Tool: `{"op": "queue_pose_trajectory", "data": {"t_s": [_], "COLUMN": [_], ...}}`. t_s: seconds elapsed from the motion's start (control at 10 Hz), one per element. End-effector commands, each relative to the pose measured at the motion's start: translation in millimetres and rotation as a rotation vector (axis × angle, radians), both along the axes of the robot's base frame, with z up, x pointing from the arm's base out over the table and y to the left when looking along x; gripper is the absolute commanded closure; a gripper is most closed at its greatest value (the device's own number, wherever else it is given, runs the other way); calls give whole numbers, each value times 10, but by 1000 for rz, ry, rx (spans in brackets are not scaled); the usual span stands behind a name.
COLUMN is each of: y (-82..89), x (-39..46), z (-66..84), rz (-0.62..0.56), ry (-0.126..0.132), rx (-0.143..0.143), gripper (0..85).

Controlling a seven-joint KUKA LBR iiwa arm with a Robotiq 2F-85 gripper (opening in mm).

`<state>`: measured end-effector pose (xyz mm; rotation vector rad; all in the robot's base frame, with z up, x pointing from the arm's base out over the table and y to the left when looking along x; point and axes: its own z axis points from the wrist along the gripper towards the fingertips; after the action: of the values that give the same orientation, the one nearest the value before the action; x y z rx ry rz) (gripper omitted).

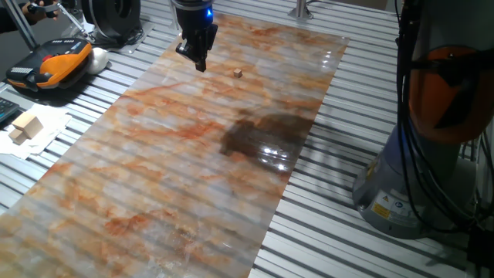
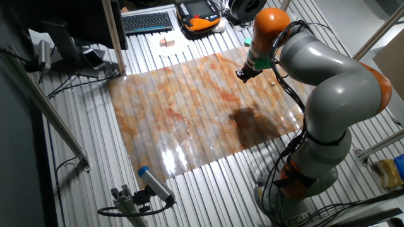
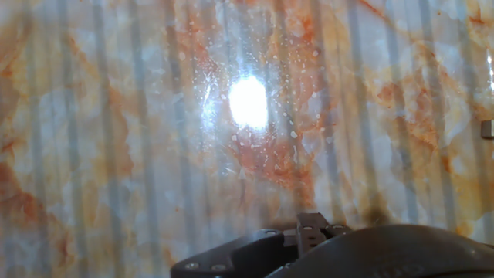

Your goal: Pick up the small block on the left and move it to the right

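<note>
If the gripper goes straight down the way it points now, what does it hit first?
Most likely bare marbled sheet. The gripper points down at the sheet, and the small block lies off to one side, at the hand view's edge. Nothing else shows in that line; height is unclear.

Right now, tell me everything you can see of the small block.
The small block is a tiny tan-brown cube, wooden by its look, resting flat on the marbled orange-and-white mat near its far end. Nothing touches it but the mat. The claw hangs apart from it, off to one side and above the mat. In the hand view it appears only as a small shape at the right edge. Its grain and edges are too small to make out.
</note>
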<state>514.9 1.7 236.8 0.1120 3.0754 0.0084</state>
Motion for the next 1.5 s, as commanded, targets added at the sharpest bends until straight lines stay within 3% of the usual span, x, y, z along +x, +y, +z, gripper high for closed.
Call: {"op": "queue_pose_trajectory", "data": {"t_s": [0.0, 0.8, 1.0, 1.4], "y": [0, -54, -97, -227], "x": [1, -3, -8, -28], "z": [0, -17, -30, -69], "rz": [0, 5, 7, 20], "ry": [-2, -6, -9, -20], "rx": [0, 7, 28, 39], "gripper": [850, 850, 850, 850]}}
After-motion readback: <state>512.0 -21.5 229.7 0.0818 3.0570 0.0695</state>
